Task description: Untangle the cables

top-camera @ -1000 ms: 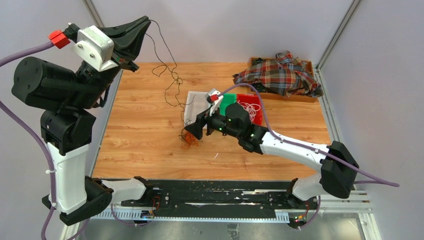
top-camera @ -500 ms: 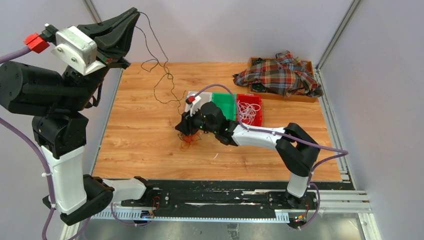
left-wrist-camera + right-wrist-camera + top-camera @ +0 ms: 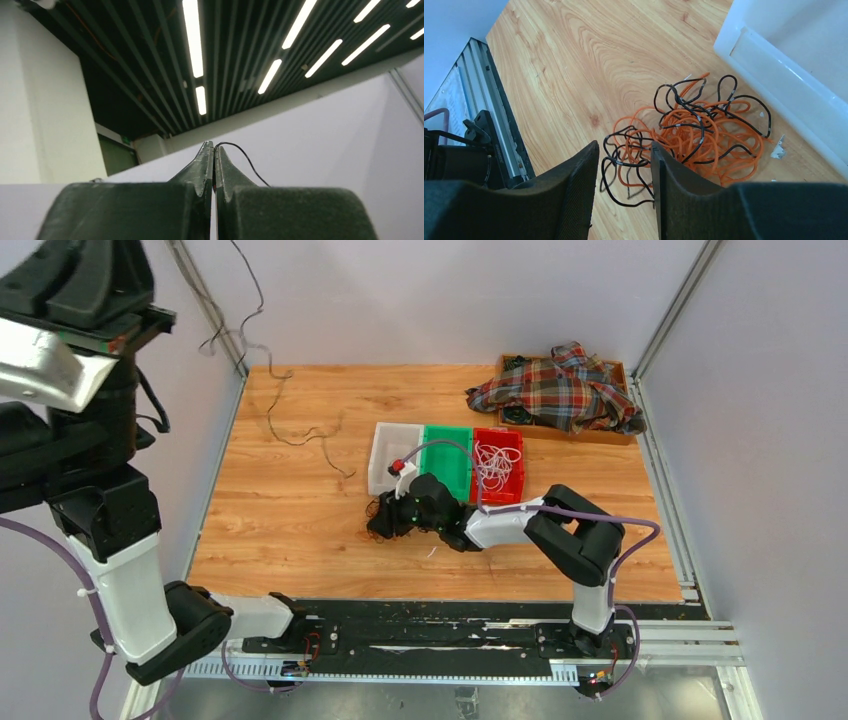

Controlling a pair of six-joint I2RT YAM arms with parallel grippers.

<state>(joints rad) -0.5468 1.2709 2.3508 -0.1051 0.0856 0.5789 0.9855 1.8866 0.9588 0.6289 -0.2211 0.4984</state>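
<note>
A tangle of orange and black cables [image 3: 704, 132] lies on the wooden table just in front of the white bin [image 3: 784, 75]. My right gripper [image 3: 624, 147] is low over the tangle's near edge [image 3: 376, 510], jaws apart. A few black loops lie between its fingers [image 3: 579, 180], unsqueezed. My left gripper [image 3: 214, 147] is raised high at the far left, pointing at the ceiling and shut on one thin black cable [image 3: 245, 162]. That black cable [image 3: 272, 425] hangs down and trails across the table towards the white bin. White cables [image 3: 492, 457] lie in the red bin.
White [image 3: 385, 470], green [image 3: 447, 450] and red [image 3: 510, 480] bins stand side by side mid-table. A plaid cloth [image 3: 560, 390] fills a wooden tray at the back right. The left arm's body [image 3: 110, 530] towers over the left edge. Rails [image 3: 454, 100] run along the near edge.
My left arm has swung up and left, drawing the black cable out of the tangle. My right gripper has come down and back over the tangle, and its jaws have narrowed.
</note>
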